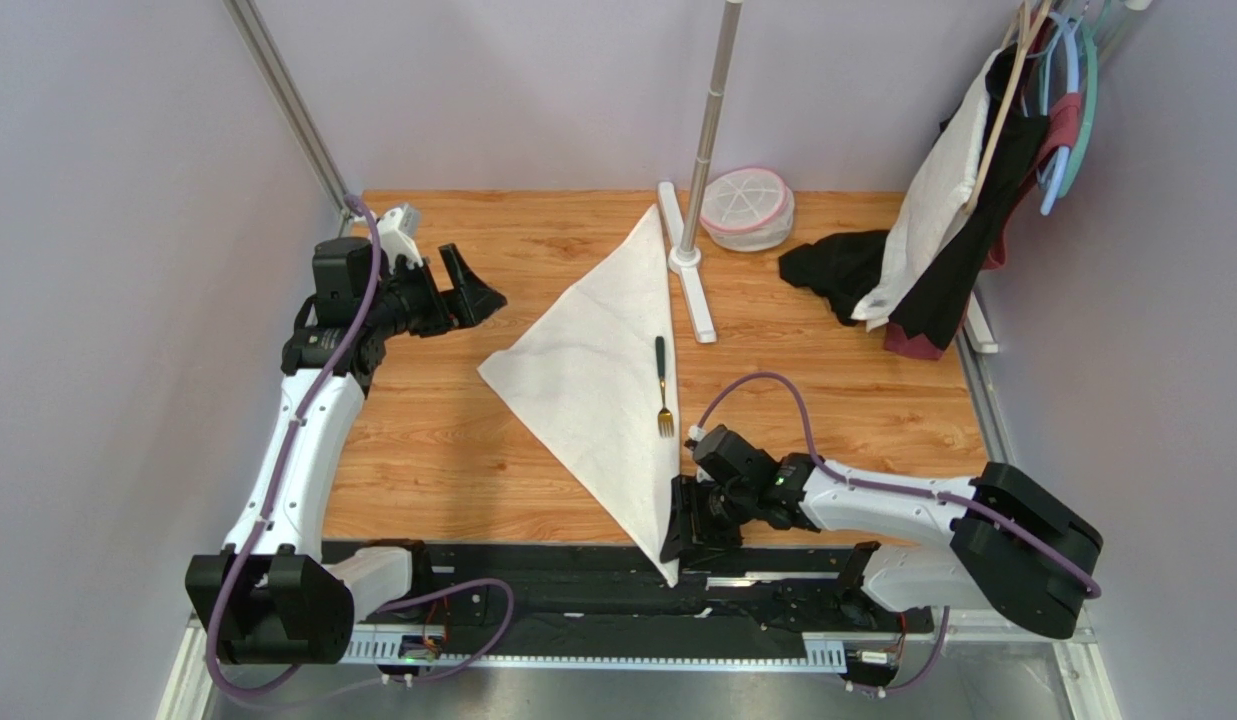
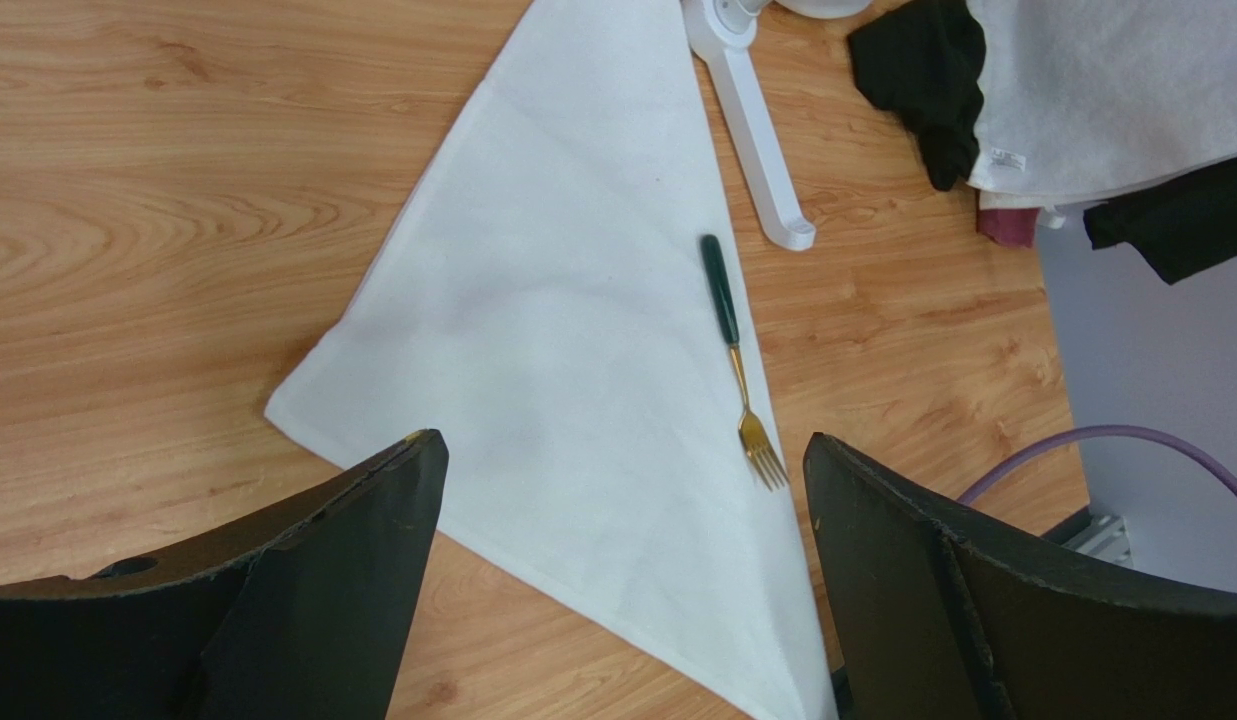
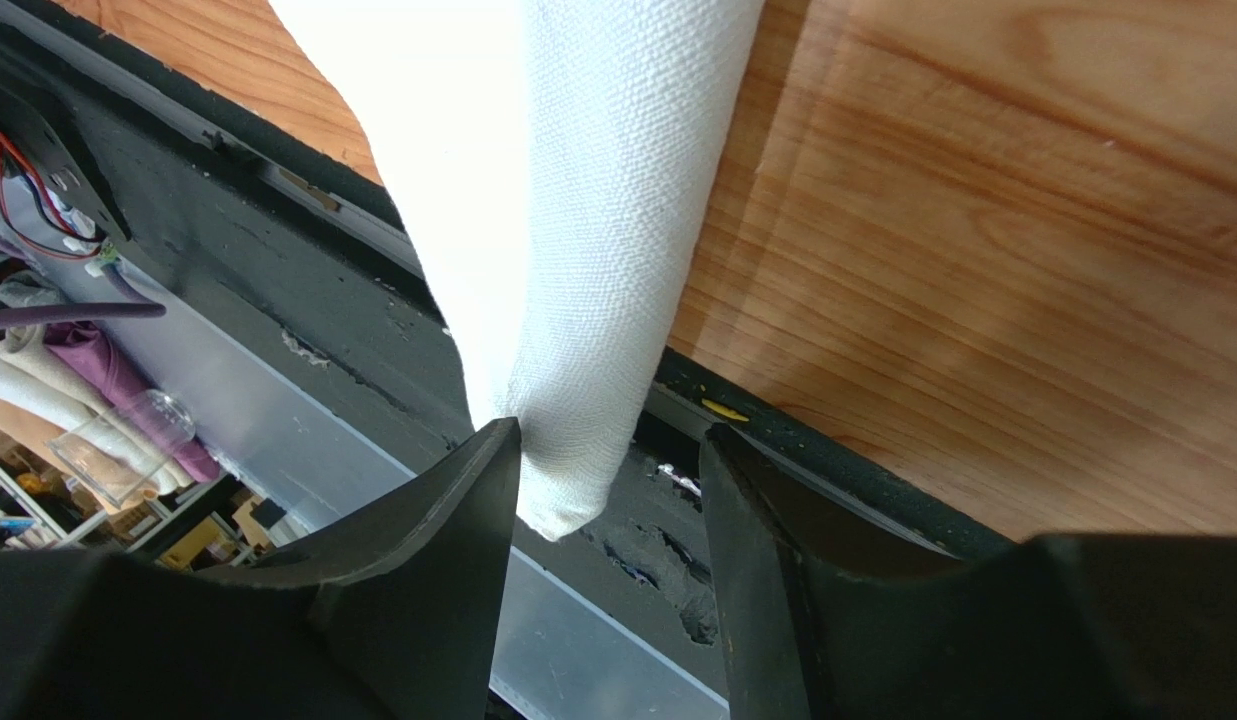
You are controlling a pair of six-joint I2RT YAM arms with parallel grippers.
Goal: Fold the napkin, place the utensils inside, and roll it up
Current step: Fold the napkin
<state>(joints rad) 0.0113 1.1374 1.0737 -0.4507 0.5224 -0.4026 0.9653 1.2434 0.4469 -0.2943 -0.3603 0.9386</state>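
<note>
Pale lilac walls are closing in a wood-grain table (image 1: pixel 429 450). At the left, the left gripper (image 1: pixel 482 293) is hanging over bare wood with its jaws spread wide, grasping nothing. In its wrist view only the two dark finger ends are showing, cut off by the bottom edge.

Just right of it the napkin (image 1: pixel 602 360) is lying flat, folded into a long triangle, one point reaching toward the far edge and another running off the near edge over the black rail (image 1: pixel 579 578). The fork (image 1: pixel 662 387) is resting along the napkin's right edge, dark handle far, gold tines near.

From above, the right gripper (image 1: pixel 681 518) is at the right edge of that near point. In its wrist view its fingers (image 3: pixel 444 555) are standing either side of the hanging tip. One is touching the cloth and the other is showing a gap, so it is not clamping.

Further right, a white stand (image 1: pixel 696 270) is holding a pole cut off at the top. A round pink container (image 1: pixel 747 207) is sitting beside it, its contents unclear. A black cloth (image 1: pixel 835 270) is lying under garments on hangers (image 1: pixel 940 195), which are partly out of frame.
</note>
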